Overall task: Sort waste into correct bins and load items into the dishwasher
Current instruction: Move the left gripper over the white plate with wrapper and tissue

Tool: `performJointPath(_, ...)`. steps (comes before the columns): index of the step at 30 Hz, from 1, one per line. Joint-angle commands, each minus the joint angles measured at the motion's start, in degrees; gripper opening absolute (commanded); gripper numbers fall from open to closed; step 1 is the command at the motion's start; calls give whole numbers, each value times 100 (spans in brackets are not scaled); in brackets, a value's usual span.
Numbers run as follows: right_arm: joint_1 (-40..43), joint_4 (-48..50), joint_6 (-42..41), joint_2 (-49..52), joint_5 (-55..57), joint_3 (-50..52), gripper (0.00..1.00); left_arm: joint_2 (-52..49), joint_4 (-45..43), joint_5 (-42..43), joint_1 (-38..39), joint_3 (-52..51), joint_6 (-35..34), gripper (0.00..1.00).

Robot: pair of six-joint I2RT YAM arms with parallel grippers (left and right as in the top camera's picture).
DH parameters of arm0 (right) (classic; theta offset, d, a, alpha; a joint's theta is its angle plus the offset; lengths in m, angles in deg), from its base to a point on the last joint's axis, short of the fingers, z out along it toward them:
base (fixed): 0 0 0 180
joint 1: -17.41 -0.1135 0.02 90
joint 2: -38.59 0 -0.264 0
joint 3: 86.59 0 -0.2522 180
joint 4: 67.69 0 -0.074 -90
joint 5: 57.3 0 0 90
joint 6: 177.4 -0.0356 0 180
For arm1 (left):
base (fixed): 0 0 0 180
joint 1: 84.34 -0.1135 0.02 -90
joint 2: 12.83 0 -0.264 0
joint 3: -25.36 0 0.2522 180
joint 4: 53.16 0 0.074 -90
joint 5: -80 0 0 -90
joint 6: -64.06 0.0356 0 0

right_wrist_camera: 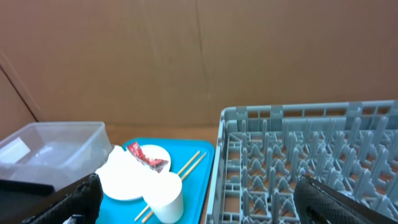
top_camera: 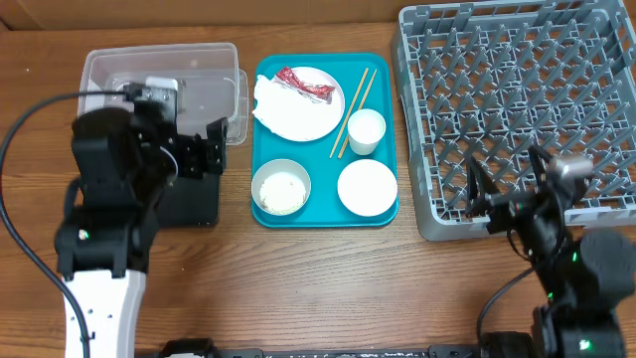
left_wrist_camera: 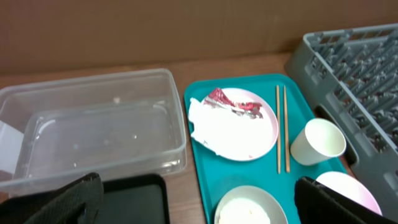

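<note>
1. From above, the teal tray sits on the desk between the clear tub and the big dish rack. The left pincer hangs over the black tray, just beside the tub. The right pincer is at the near left corner of the rack. The red wrapper lies on the far side of the plate, next to the napkin. Its long way slants from far-left to near-right. The chopsticks lie side by side between the plate and the cup. They slant from near-left to far-right.

2. Seen from the left wrist, the two dark fingers are far apart with nothing between them, so this pincer is open and empty. The wrapper is ahead on the plate. It looks thin, light and crinkly. I think it would squash and maybe slip, so a pinch on a raised fold is best.

3. Seen from the right wrist, this pincer is wide open and empty too. The cup stands up, mouth on top, and looks light and smooth. The chopsticks look stiff and could roll.
</note>
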Motion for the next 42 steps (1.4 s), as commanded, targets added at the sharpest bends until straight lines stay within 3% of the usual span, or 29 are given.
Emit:
performJointPath(1, -28, -389, -2, 575, -66, -765, 100, -404, 413, 173, 13, 754, 313, 100)
performJointPath(10, -28, -2767, -2, 2428, -651, -3209, 100, -1790, 2208, 186, 76, 2540, 387, 100)
performJointPath(16, -28, -3722, -4, 3217, -1182, -4522, 100, -2020, 2238, 144, 238, 3185, 398, 100)
performJointPath(30, -28, -3759, -46, 3383, -1784, -4579, 100, -2238, 2135, 442, 251, 3169, 144, 100)
performJointPath(36, -28, -3768, -2, 3440, -1731, -4575, 100, -2813, 1794, 575, 656, 3171, -28, 100)
performJointPath(42, -28, -3995, -2, 3611, -1722, -4575, 100, -3794, 1335, -564, 1410, 3215, -682, 100)
